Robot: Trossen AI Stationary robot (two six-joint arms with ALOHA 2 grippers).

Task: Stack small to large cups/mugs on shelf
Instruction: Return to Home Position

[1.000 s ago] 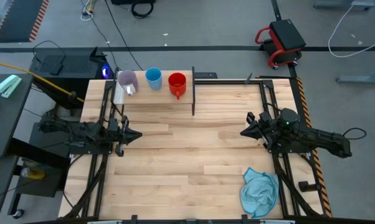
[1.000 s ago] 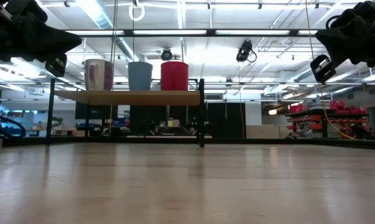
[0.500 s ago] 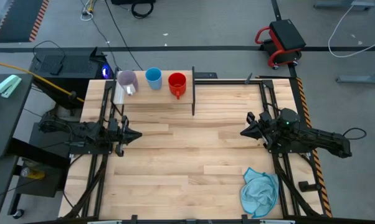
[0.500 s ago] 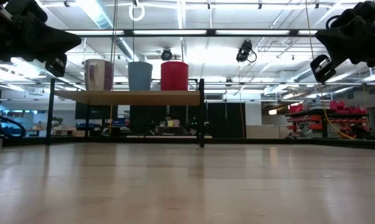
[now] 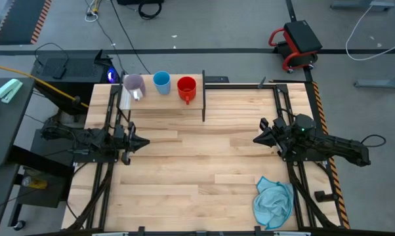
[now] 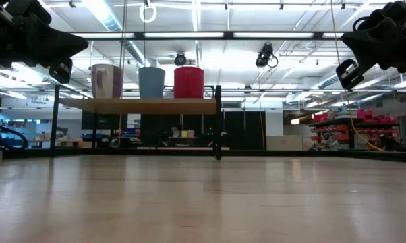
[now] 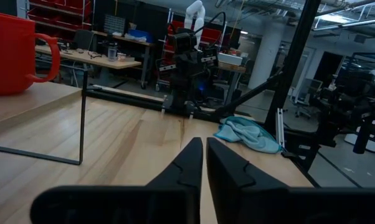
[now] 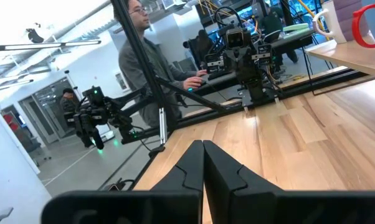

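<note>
Three cups stand upright in a row on the shelf [image 5: 165, 105] at the table's far left: the pale purple cup [image 5: 134, 84], the light blue cup [image 5: 161, 82] and the red cup [image 5: 186, 87]. In the low view they read purple [image 6: 106, 81], blue [image 6: 151, 82], red [image 6: 189, 82] on the board [image 6: 142, 106]. My left gripper [image 5: 145, 142] hovers shut at the table's left edge, nearer than the shelf. My right gripper [image 5: 256, 139] hovers shut at the right edge. Both are empty.
A light blue cloth [image 5: 273, 202] lies crumpled at the table's near right corner. Bare tabletop [image 5: 204, 157] stretches between the two grippers. A person [image 8: 141, 56] stands beyond the table in the right wrist view.
</note>
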